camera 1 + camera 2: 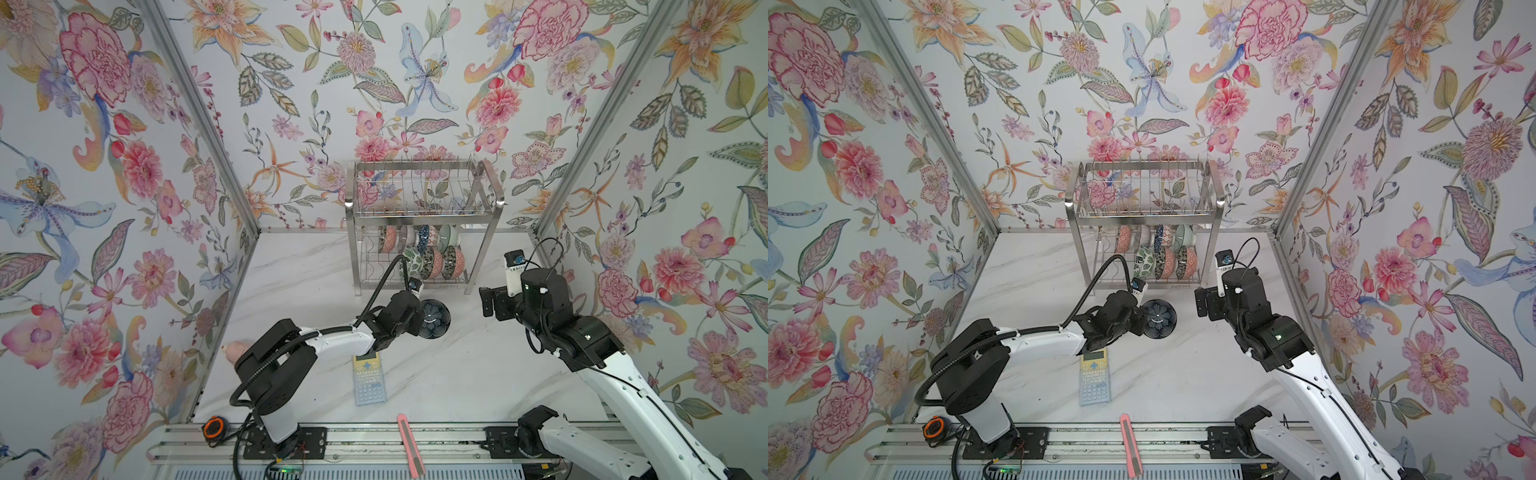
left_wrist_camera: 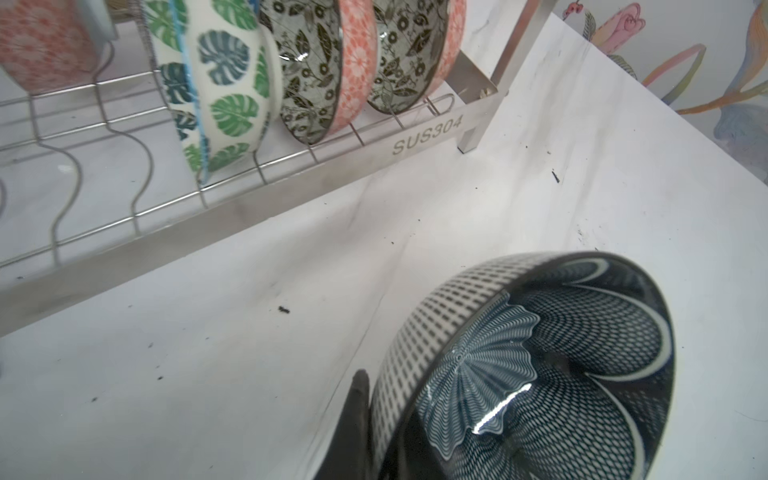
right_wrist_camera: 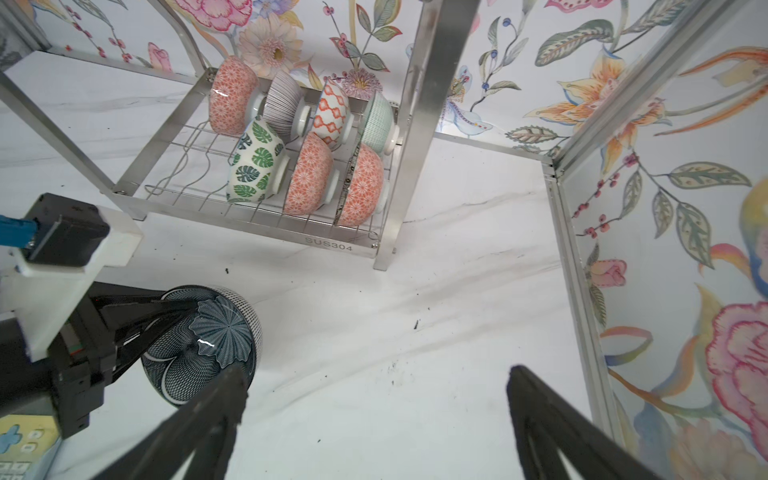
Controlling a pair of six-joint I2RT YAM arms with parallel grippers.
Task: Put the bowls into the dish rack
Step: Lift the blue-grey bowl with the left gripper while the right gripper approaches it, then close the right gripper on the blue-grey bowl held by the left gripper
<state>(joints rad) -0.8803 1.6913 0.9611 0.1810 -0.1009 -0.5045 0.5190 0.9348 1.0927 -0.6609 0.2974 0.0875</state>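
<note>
A: Position of the dark blue bowl?
B: Just in front of the dish rack, near its lower front bar but apart from it. Tilted on edge, patterned inside turned upward in both top views. Contact with the table: cannot tell.
A: Manner of hold?
B: Pinched at the rim by the left gripper, fingers clamped on the bowl wall, one inside and one outside.
A: Contents of the dish rack?
B: Seven bowls standing on edge on the lower tier, four in the back row and three in the front row. Green leaf bowl at the left end of the front row in both top views.
A: State of the right gripper?
B: In front of the dish rack's right leg, about as far out as the held bowl. Fingers spread wide apart, empty.
A: Farther out?
B: Farther from the dish rack than the held bowl, a calculator, partly under the left arm. Beyond that, at the near rail, a pink box cutter and an orange-and-black tape measure.
</note>
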